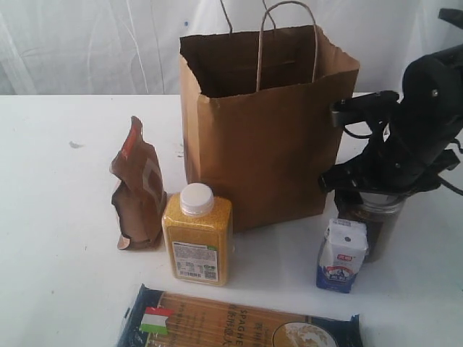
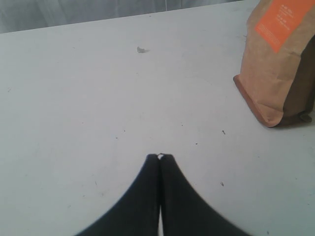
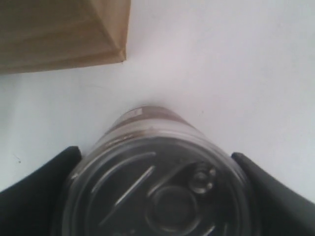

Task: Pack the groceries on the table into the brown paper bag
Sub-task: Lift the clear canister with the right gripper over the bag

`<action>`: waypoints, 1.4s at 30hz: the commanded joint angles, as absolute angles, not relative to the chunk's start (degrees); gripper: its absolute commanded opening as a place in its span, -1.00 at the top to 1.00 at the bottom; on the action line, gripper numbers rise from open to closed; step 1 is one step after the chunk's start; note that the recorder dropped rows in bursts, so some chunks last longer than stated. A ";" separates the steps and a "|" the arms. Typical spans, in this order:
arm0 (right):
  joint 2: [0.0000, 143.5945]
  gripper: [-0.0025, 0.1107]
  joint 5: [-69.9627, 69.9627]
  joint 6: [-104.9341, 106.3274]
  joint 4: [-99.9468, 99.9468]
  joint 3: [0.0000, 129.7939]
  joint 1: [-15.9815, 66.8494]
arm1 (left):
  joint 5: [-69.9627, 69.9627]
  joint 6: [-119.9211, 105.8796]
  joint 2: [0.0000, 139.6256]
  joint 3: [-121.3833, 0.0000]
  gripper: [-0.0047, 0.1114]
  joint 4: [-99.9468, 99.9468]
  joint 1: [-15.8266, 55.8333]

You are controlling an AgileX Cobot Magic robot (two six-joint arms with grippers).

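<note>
At the right side of the large flat white tabletop [image 1: 58,217], the right gripper [image 1: 369,191] hangs directly over the silver-lidded dark jar [image 1: 380,224], which stands upright on the table. That jar sits just to the right of the tall brown kraft paper bag with twisted loop handles [image 1: 268,144], and the small white-blue carton [image 1: 342,254] stands touching or just beside it on the near side.

From the right wrist view, the round lid of the jar [image 3: 157,196] fills the space between the two black fingers, one on each side of it. The right gripper [image 3: 155,153] is spread wide around the jar. The finger edges meet the jar's outline, but whether the pads actually press on it cannot be told. A corner of the bag [image 3: 59,34] shows beyond the jar.

The left gripper [image 2: 160,158] has its fingers pressed together with nothing between them, over bare table [image 2: 74,98]. The brown pouch with orange label [image 2: 280,64] stands well apart from it.

Left of the bag stand the pouch [image 1: 139,191] and the yellow white-capped bottle [image 1: 197,242], close together. The dark-blue spaghetti pack [image 1: 239,322] lies flat at the near edge.
</note>
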State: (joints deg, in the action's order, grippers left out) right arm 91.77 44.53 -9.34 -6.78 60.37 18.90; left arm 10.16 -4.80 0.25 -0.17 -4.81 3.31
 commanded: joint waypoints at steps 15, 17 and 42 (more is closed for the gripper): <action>72.21 0.96 56.10 -8.79 -10.36 68.38 18.70 | 9.78 -4.76 0.00 0.00 0.92 -5.03 3.66; 70.06 0.96 56.96 -8.79 -10.36 71.04 18.70 | 9.78 -4.76 0.00 0.00 0.92 -5.03 3.66; 95.58 0.96 65.79 3.87 -3.31 112.83 26.89 | 9.78 -4.76 0.00 0.00 0.92 -5.03 3.66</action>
State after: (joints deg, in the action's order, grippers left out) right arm 95.27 66.46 2.44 -2.36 111.92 25.99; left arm 10.16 -4.80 0.25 -0.17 -4.81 3.31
